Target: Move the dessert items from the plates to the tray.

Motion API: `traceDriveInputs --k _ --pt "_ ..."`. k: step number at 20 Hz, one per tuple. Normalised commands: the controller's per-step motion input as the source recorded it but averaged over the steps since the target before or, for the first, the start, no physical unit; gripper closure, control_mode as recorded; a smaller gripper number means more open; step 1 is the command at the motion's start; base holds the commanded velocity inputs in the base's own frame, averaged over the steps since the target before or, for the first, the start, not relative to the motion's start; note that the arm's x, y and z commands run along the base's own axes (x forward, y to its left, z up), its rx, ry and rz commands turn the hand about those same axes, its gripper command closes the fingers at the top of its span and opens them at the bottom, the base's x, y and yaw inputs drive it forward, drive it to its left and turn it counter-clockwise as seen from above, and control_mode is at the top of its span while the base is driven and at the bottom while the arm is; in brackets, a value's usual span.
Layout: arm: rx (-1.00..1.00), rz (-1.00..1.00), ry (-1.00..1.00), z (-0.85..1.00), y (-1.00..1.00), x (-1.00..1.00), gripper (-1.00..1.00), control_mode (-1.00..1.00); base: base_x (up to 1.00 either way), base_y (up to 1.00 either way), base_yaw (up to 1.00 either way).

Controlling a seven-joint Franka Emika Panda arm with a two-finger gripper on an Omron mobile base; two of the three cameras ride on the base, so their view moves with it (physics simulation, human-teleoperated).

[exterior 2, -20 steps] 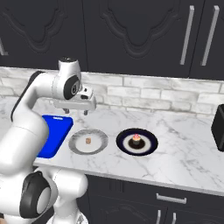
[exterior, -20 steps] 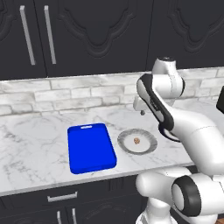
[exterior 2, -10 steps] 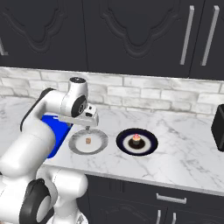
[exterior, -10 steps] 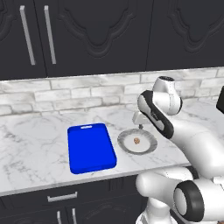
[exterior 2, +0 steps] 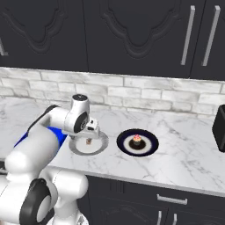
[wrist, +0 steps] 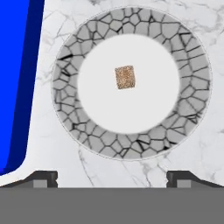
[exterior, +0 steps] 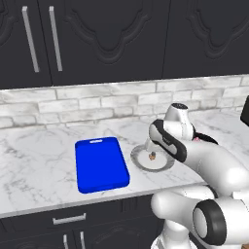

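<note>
Currently listed: brown cookie piece (wrist: 125, 77), centred on grey-rimmed plate (wrist: 131, 24); gripper (wrist: 112, 178) poised directly above it, jaws spread wide, grasping nothing. Blue tray (exterior: 101, 164) beside that plate on marble counter (exterior: 34, 165). Pink-frosted cupcake (exterior 2: 137, 140) on a dark plate (exterior 2: 137, 142) nearby.

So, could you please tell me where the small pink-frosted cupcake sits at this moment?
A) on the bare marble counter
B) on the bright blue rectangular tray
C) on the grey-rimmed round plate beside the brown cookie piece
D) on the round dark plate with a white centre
D: in the right base view the small pink-frosted cupcake rests in the white centre of the round dark plate, apart from the grey-rimmed round plate that carries the brown cookie piece.
</note>
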Motion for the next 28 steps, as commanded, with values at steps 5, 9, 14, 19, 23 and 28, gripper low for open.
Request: traceDriveInputs --k 5,9,14,19,23,28 --pt "-0.05 0.00 0.00 -0.33 0.00 0.30 -1.00 -1.00 0.00 0.00 0.00" --pt "-0.02 0.00 0.00 -0.23 0.00 0.42 -1.00 -1.00 0.00 0.00 0.00" --pt "-0.01 0.00 0.00 -0.18 0.00 0.46 -1.00 -1.00 0.00 0.00 0.00" --pt "-0.01 0.00 -0.01 -0.18 0.00 0.31 -1.00 -1.00 0.00 0.00 0.00" --pt "0.00 0.00 -0.12 -0.15 0.00 0.08 -1.00 -1.00 0.00 0.00 0.00" --pt "0.00 0.00 -0.09 -0.12 0.00 0.08 -1.00 -1.00 0.00 0.00 0.00"
